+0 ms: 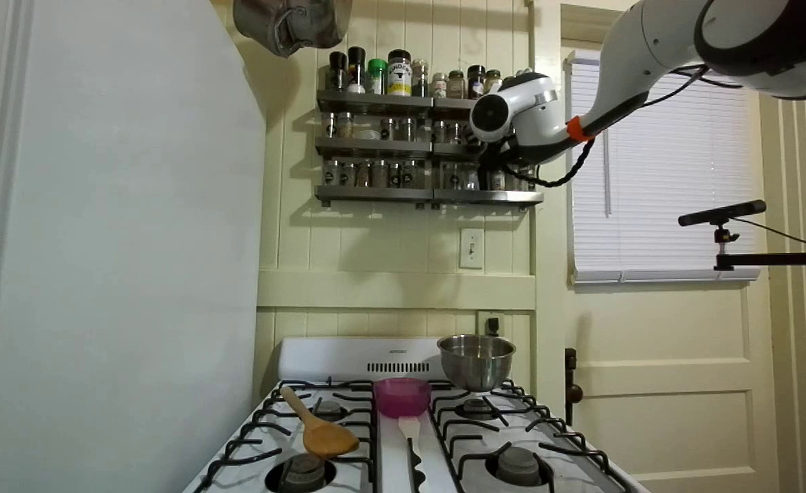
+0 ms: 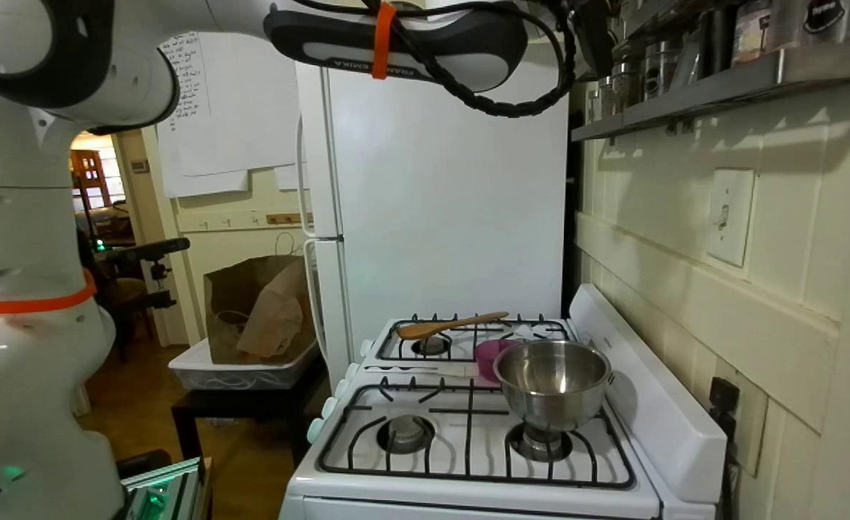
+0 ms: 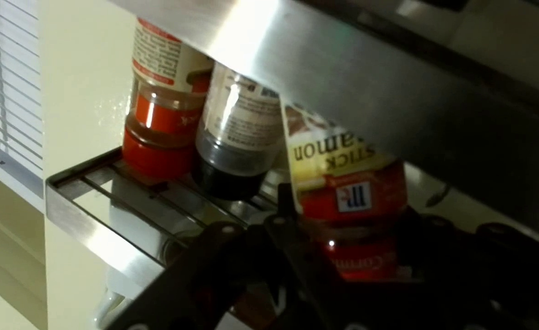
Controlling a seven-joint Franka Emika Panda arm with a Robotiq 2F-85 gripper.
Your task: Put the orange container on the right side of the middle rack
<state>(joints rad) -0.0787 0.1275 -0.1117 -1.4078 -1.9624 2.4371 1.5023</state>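
Note:
The wrist view stands upside down. The orange container is a jar with a red cap and a red and yellow label. My gripper has a finger against each side of it near the cap, with no gap showing. The jar's base is hidden behind a steel shelf rim. In the first exterior view the gripper is in front of the shelves, between the lower and middle tiers, and the jar in it cannot be made out. The middle rack holds small jars; its right side is hidden behind the arm.
A black-capped jar and another red-capped jar stand close beside the held jar. A wire shelf lies above their caps. Below are the stove with a steel bowl, a pink cup and a wooden spoon.

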